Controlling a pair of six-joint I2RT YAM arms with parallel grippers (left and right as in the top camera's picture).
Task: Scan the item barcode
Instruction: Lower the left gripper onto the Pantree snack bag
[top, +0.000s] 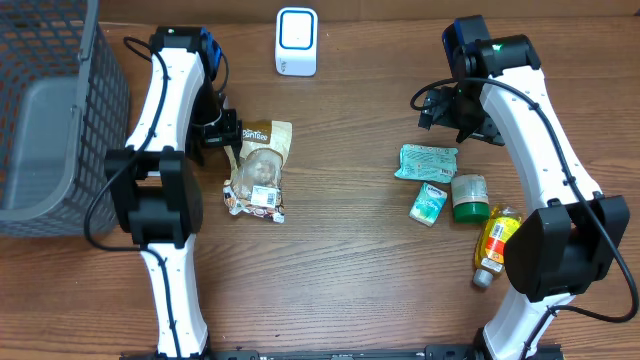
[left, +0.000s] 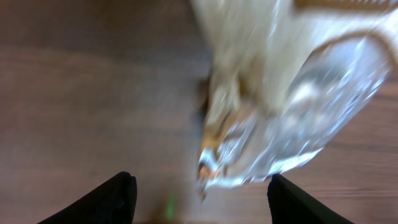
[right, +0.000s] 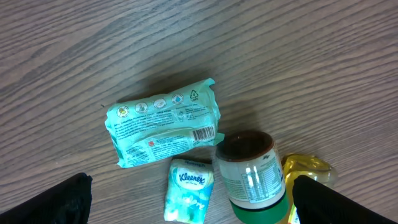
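Black fingertips (left: 115, 199) of the left gripper (left: 200, 202) fill the bottom corners of the left wrist view, set well apart with nothing clamped between them. Just ahead of them lies the bag (left: 280, 93), blurred here: a crinkly pouch, cream paper above and a glossy clear window below, its lower edge reaching toward the gap between the 2 fingers. Whether a finger touches it I cannot tell. From overhead the bag lies flat on the table (top: 340, 280) (brown wood with a plain grain), the gripper just beside its upper left corner.

A white rounded scanner (top: 296, 40) stands upright at the far edge, well apart from the bag. A grey mesh basket (top: 60, 110) sits at the left.

The right gripper (right: 193, 186) hovers with its 2 fingers spread wide and holds nothing. Below it lie 4 items close together: a soft teal pack (right: 163, 127) with a barcode facing up, a small packet of tissues (right: 189, 196) just beside it, a round jar (right: 249, 174) with a green lid on its side, and a yellow bottle (right: 308, 171) touching the jar.
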